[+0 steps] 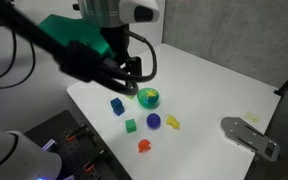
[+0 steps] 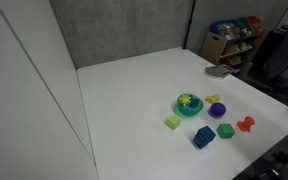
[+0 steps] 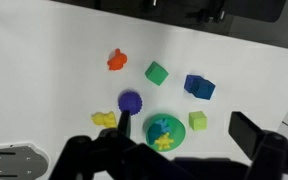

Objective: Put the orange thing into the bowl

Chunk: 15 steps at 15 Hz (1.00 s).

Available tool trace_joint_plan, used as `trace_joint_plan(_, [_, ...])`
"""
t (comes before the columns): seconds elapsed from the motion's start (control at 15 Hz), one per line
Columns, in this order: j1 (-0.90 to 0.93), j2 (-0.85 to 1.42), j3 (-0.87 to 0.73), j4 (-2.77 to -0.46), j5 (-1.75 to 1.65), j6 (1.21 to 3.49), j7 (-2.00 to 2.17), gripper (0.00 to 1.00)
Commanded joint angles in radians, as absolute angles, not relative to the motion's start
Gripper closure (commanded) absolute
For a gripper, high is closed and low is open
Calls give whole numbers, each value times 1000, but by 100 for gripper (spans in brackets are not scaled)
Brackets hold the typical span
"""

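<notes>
a white table [image 1: 214, 95] fills the scene, with a grey wall behind it and a shelf of coloured toys [image 2: 234, 38] far off to the right in an exterior view. the small pieces sit in a loose cluster on the tabletop.

the bowl [image 1: 148, 97] is green and round, with something yellow lying inside it. the orange thing [image 1: 143, 146] lies flat on the table at the near edge of the cluster, well apart from the bowl and outside it. a purple piece [image 1: 154, 121] sits roughly between the two. just right of the purple piece is a yellow piece [image 1: 172, 122]. a blue block [image 1: 117, 105] lies left of the bowl, and a green cube [image 1: 130, 125] sits nearer, below the blue one. a grey metal part [image 1: 249, 135] rests at the right side of the table.

the gripper [image 1: 134, 72] hangs above the table just on the far left of the bowl. in the wrist view its dark fingers [image 3: 124, 125] stand wide apart and grip nothing. the bowl and a light green cube [image 3: 197, 121] show on the table below them.
</notes>
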<state>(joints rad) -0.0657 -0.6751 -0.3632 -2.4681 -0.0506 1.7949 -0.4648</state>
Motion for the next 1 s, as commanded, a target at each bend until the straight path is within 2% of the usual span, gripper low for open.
trace_joint_plan(0.0, [-83,-670,-349,-2466,-41,1793,-474,0])
trace_joint_plan(0.33, [-80,-668,-321,-2468,-45,1822,-444,0])
trace_joint_plan(0.93, [-68,-561,-214,-2494,-61,2019,-339,0])
